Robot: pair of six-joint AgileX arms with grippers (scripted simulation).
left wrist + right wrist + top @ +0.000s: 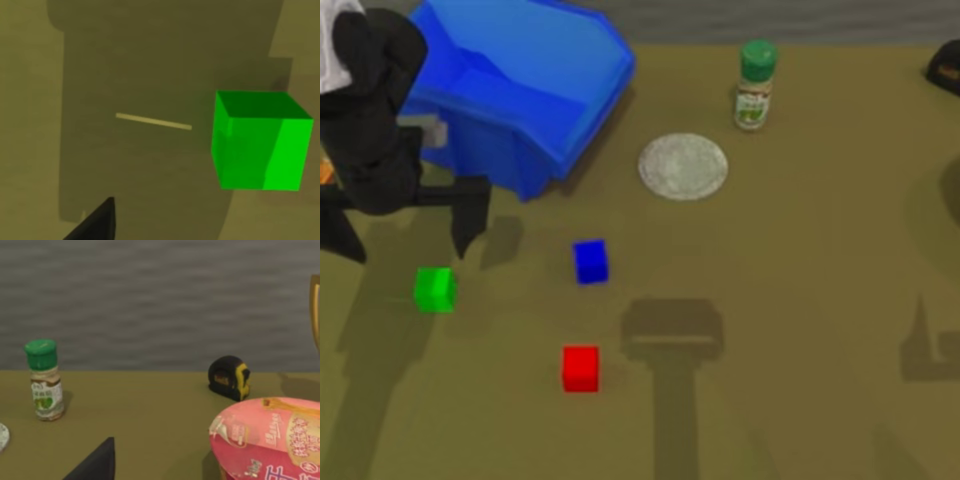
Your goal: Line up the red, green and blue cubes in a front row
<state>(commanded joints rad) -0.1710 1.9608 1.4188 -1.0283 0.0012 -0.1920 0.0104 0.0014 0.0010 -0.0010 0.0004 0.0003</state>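
The blue bin (520, 90) is the biggest thing on the table and sits just behind the left gripper (468, 225), close enough that the arm has to reach down in front of it. That left gripper hangs over the left side of the table with its dark fingers pointing down; it holds nothing, and its fingers are spread wide apart. The round silver disc (683, 166) and the spice jar (755, 85) lie well off to the gripper's right and play no part in the row.

The three cubes come next. The green cube (435, 289) rests on the table just in front of the gripper and slightly to its right, not touched; the left wrist view shows it (257, 140) off to one side rather than between the fingers, so the gripper probably needs to centre over it before any grasp. The blue cube (590, 261) stands to the gripper's right, and the red cube (581, 368) further forward and right. They do not yet form a row.

The right arm is parked out of the top view.
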